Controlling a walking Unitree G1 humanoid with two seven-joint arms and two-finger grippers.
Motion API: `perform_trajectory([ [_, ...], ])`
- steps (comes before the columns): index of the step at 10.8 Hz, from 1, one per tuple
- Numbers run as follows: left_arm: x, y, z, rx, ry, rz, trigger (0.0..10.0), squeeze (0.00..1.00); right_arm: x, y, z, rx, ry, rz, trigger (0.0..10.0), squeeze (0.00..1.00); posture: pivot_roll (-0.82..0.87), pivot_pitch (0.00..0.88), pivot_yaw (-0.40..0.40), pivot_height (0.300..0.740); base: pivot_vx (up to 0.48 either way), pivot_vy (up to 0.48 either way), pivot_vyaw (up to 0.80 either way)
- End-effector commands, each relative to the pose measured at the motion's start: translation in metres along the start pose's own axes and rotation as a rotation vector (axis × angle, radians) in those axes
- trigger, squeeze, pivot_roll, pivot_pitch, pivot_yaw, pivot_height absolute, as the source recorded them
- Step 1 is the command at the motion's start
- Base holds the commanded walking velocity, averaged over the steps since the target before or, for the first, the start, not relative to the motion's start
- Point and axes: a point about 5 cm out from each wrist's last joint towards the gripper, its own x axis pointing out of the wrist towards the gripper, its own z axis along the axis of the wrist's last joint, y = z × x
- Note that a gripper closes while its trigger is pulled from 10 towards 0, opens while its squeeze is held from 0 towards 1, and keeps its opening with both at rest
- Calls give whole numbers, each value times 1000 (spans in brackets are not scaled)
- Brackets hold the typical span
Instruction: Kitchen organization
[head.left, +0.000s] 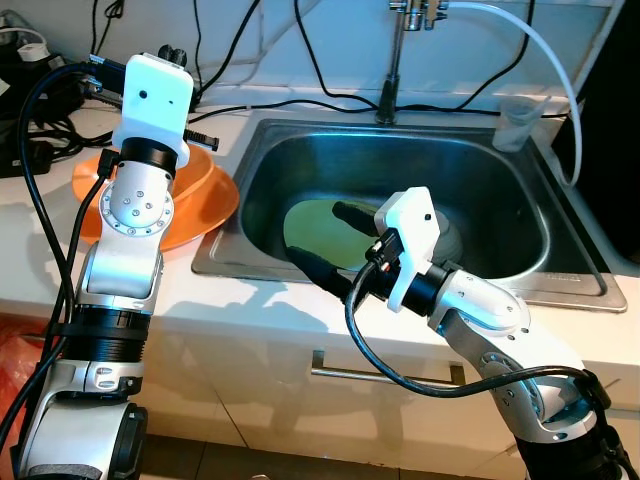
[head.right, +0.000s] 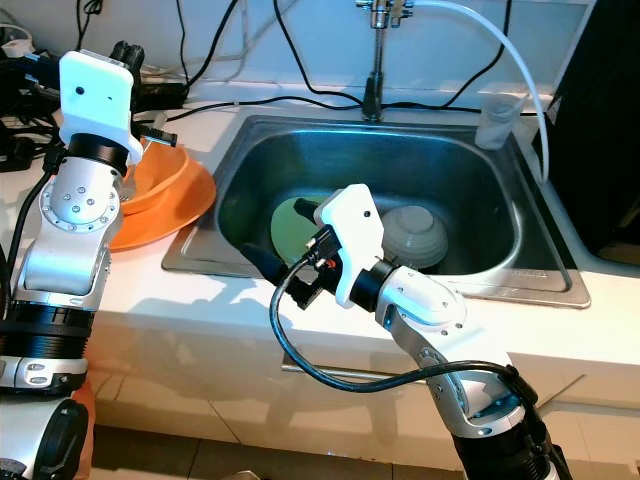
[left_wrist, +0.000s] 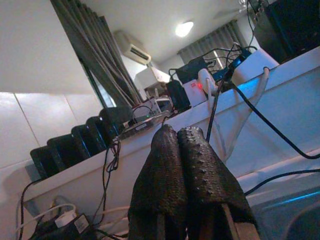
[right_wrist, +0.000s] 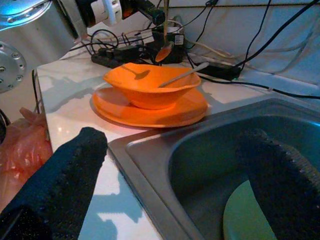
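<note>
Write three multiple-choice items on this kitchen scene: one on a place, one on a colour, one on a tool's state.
1. Where does the green plate lie?
A. In the sink
B. On the counter
C. On the floor

2. What colour is the bowl beside the sink?
A. Blue
B. Orange
C. White

3. How are the fingers of the right tool?
A. Pressed together
B. Shut on a cup
C. Spread apart

Answers:
1. A, the plate rests on the sink bottom beside an upturned grey bowl.
2. B, the bowl and the plate under it are both orange.
3. C, the right wrist view shows a wide gap between its two fingers, while the left tool is shut.
</note>
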Motion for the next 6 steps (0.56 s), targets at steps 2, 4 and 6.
perform_trajectory([
  [2, 2, 3, 9, -5, -26, 20, 10000, 0, 1, 2, 3, -14, -15, 16, 10000, 0, -41, 0, 44, 740, 0, 0, 0],
  [4, 6, -6, 13, -38, -42, -6, 10000, 0, 3, 0, 6, -21, -19, 10, 10000, 0, -53, 0, 52, 740, 0, 0, 0],
  [6, 9, -19, 20, -100, -68, -47, 10000, 0, -1, 0, 1, -16, -4, 0, 10000, 0, -61, 0, 57, 740, 0, 0, 0],
])
